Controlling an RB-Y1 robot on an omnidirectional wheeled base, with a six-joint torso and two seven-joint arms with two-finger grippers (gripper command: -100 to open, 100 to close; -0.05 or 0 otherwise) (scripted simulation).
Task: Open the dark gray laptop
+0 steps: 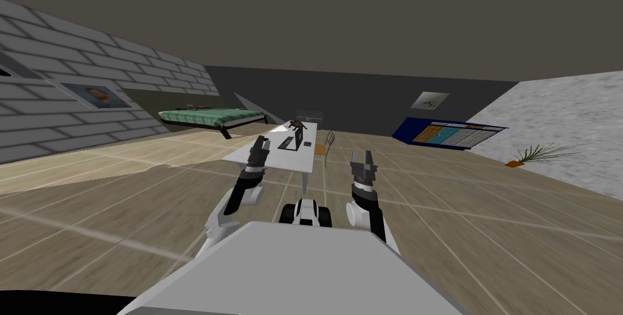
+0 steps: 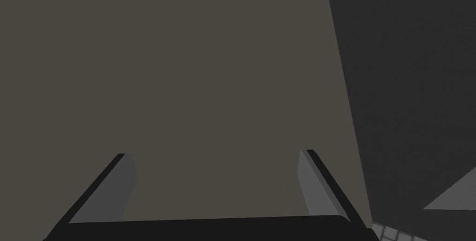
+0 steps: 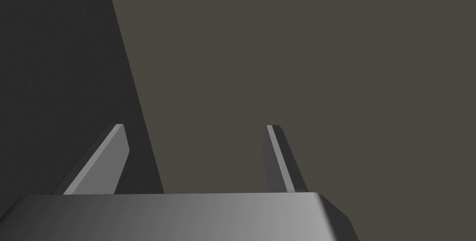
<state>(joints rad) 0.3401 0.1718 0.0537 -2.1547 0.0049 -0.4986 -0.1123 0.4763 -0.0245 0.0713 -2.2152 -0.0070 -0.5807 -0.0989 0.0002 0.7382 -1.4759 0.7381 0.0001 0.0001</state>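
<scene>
A dark gray laptop (image 1: 291,138) stands on a long white table (image 1: 271,153) some way ahead of me, its lid raised upright over the base. My left gripper (image 1: 262,141) is lifted in front of the table's near left part, fingers open and holding nothing. My right gripper (image 1: 362,159) is raised to the right of the table, over the floor, also open and empty. In the wrist views both pairs of fingers (image 2: 124,177) (image 3: 111,159) stand wide apart.
A brown object (image 1: 297,124) lies at the table's far end and a small dark flat thing (image 1: 307,144) beside the laptop. A chair (image 1: 325,145) stands at the table's right side. A green bed (image 1: 210,116) is far left, a blue cabinet (image 1: 449,133) and plant (image 1: 535,154) right.
</scene>
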